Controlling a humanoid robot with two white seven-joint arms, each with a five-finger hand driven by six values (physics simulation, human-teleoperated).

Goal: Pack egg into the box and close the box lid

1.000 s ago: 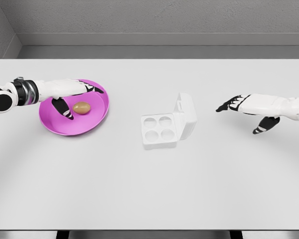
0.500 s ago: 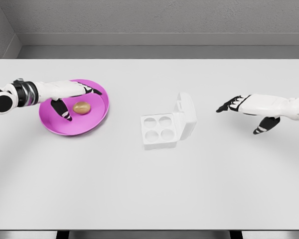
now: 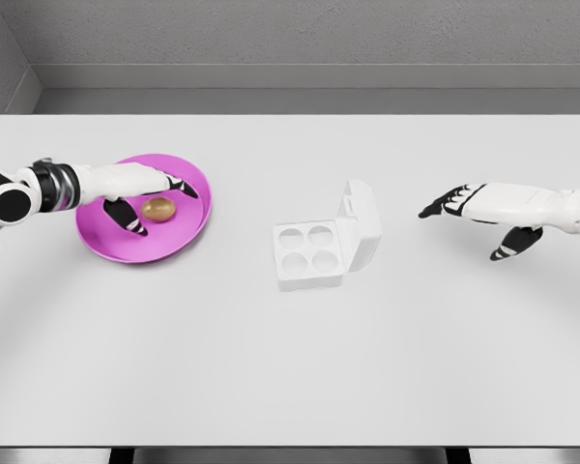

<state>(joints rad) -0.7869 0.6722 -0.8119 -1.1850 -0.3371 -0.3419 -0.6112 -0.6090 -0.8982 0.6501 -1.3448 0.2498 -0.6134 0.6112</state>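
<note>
Left hand [image 3: 140, 188] spread, grasping nothing, over the magenta plate [image 3: 188, 227] around the brown egg [image 3: 159, 208]; right hand [image 3: 478, 213] relaxed at right; white box [image 3: 314, 253] lies open mid-table.

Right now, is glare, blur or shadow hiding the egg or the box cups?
Head view: sharp, evenly lit, no glare. The egg shows clearly on the plate beside the left hand; all four cups of the box show, with faint shading only.

A white table [image 3: 290, 367] carries a magenta plate [image 3: 188, 227] and an open egg box [image 3: 314, 256].
</note>
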